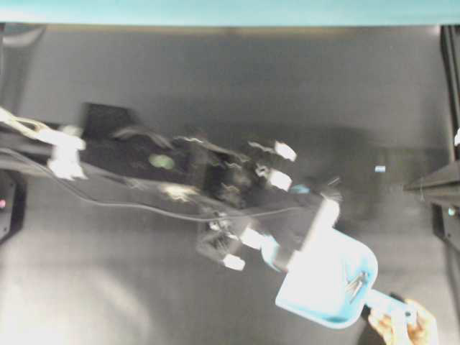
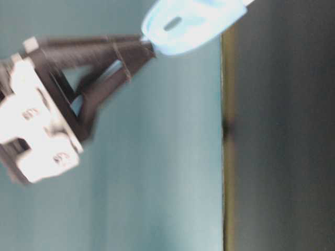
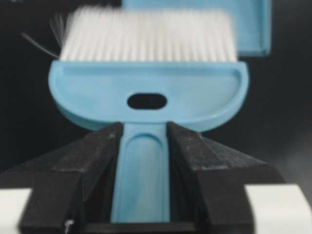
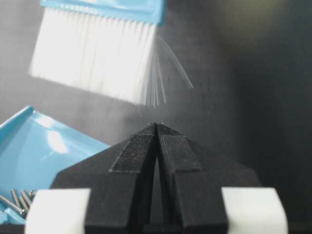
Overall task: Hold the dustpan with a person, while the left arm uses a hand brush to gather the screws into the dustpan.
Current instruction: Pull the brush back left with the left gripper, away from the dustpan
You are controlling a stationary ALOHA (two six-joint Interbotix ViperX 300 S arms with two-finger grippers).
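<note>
Nearest the left wrist lens: black pointed jaws of left gripper [image 3: 144, 146] clamped on the thin handle of hand brush [image 3: 146, 92], smooth light-blue plastic, half-round back with an oval hole, dense block of white bristles [image 3: 146, 36] beyond, a few stray hairs splayed at the left edge. Overhead, from left: left arm [image 1: 144, 169], black, hung with cables and white clips, stretched across the dark matte table [image 1: 108, 287]; brush head at its end, blurred, at or just above the mouth of dustpan [image 1: 327, 280]; whether touching, not determinable. Dustpan glossy light-blue scoop, wide flat mouth, rounded back, short handle gripped by the person's fingers [image 1: 402, 327] at the lower right corner. Screws [image 4: 17, 200], thin silver-grey, lying bunched inside the pan near its back wall; in the right wrist view bristles appear lifted clear of the pan floor. One small pale speck [image 1: 379, 169] on the table right of the pan, identity unclear. Right gripper [image 4: 157, 127] parked at the right edge, tips together, holding nothing. Judged stage: sweep essentially delivered, screws in the pan. Next move calls for checking the speck; if a screw, lowering bristles beyond it and drawing toward the mouth, pan kept flat.
</note>
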